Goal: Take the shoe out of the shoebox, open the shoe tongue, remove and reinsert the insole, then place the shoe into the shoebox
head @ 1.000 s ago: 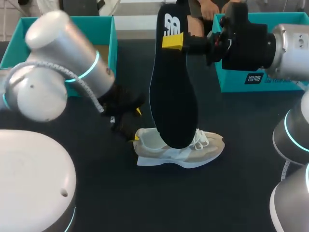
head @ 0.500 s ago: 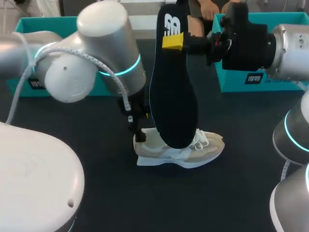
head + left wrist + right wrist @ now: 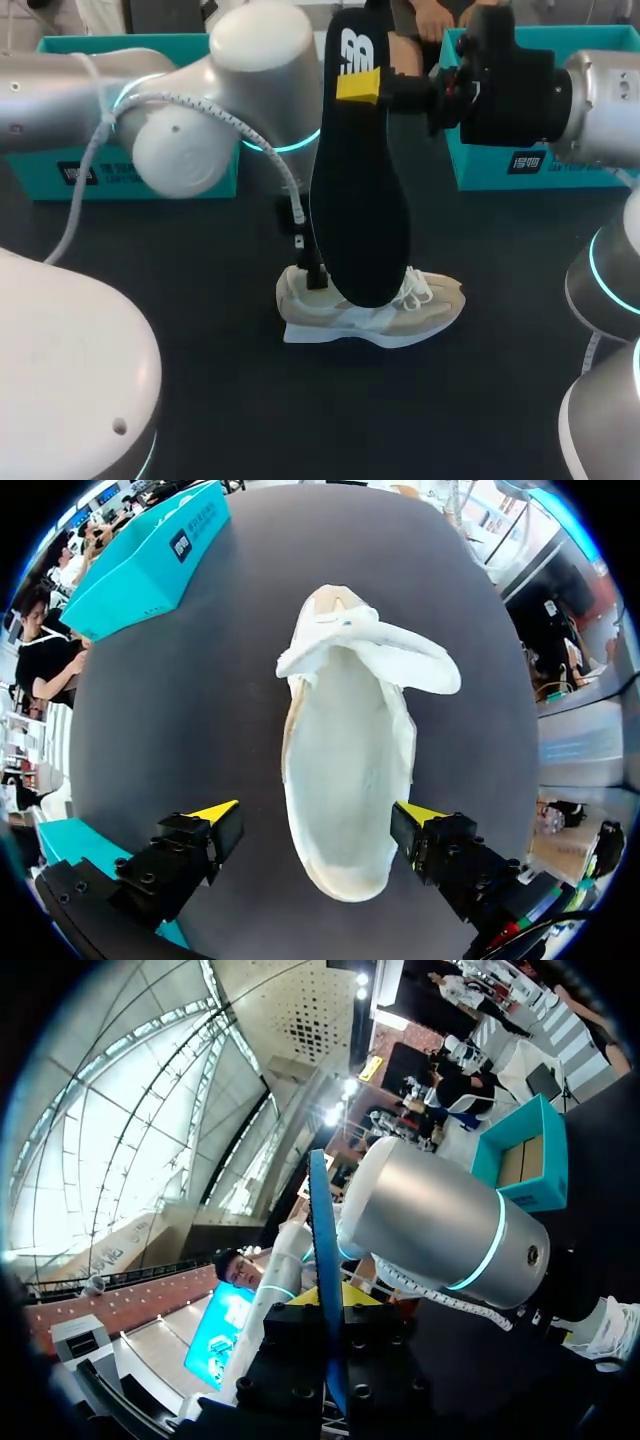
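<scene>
**Q:** What does each gripper hold?

**A:** The right gripper (image 3: 360,85) clamps one black insole (image 3: 360,200) upright. The left gripper (image 3: 318,815) is spread wide, with a finger on either side of the heel of one beige shoe (image 3: 345,780) at mid-table (image 3: 300,420).

**Q:** What is hidden?

**A:** From above, the insole covers the shoe's middle. Two teal boxes stand far back, the left box (image 3: 60,175) and the right box (image 3: 500,160), both partly blocked by arms.

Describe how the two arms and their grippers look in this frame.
The left arm and right arm are rounded silver-grey cylinders with glowing cyan rings at the joints. A white braided cable runs along the outside of the left arm. The left gripper and right gripper are black and blocky with visible screws. Each has two fingers ending in bright yellow wedge tips.
</scene>
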You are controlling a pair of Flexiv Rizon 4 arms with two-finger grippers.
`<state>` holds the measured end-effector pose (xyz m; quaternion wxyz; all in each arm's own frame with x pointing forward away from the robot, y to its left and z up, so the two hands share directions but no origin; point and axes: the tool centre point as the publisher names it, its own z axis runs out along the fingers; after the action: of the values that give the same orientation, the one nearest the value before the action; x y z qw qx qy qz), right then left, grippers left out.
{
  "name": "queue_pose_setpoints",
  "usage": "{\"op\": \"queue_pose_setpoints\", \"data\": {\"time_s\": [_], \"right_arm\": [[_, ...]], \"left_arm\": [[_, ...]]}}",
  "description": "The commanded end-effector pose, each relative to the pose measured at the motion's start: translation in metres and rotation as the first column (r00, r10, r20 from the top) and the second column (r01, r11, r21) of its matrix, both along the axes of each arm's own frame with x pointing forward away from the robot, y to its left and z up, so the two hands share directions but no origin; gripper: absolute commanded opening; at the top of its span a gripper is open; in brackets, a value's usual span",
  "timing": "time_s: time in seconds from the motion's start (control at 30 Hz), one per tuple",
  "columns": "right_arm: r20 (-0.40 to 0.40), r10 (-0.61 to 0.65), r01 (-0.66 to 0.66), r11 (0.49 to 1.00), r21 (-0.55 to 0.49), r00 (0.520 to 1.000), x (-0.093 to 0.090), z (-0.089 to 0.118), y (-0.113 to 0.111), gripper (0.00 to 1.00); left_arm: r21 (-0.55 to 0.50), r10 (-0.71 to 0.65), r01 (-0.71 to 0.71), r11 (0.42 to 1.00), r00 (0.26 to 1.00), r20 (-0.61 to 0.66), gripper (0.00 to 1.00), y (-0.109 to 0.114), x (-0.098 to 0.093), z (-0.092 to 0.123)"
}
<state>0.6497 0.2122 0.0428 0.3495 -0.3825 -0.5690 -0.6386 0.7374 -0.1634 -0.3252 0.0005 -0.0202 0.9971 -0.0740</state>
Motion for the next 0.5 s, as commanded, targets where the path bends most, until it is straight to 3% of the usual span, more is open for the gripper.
{"op": "queue_pose_setpoints", "data": {"time_s": [0.03, 0.33, 0.43, 0.47, 0.5], "right_arm": [[-0.003, -0.003, 0.003, 1.0, -0.003, 1.0, 0.0, 0.0, 0.004, 0.0], [-0.003, -0.003, 0.003, 1.0, -0.003, 1.0, 0.0, 0.0, 0.004, 0.0], [-0.003, -0.003, 0.003, 1.0, -0.003, 1.0, 0.0, 0.0, 0.004, 0.0], [-0.003, -0.003, 0.003, 1.0, -0.003, 1.0, 0.0, 0.0, 0.004, 0.0], [-0.003, -0.003, 0.003, 1.0, -0.003, 1.0, 0.0, 0.0, 0.004, 0.0]], "left_arm": [[0.008, 0.005, -0.005, 1.0, 1.0, 0.009, 1.0, -0.017, 0.011, -0.012], [-0.013, 0.019, -0.019, 1.0, 1.0, 0.016, 1.0, -0.044, 0.028, -0.04], [-0.019, 0.022, -0.022, 1.0, 1.0, 0.018, 0.84, -0.047, 0.027, -0.048], [-0.021, 0.02, -0.02, 1.0, 1.0, 0.011, 0.69, -0.048, 0.027, -0.05], [-0.021, 0.019, -0.019, 1.0, 1.0, 0.011, 0.68, -0.048, 0.025, -0.052]]}}
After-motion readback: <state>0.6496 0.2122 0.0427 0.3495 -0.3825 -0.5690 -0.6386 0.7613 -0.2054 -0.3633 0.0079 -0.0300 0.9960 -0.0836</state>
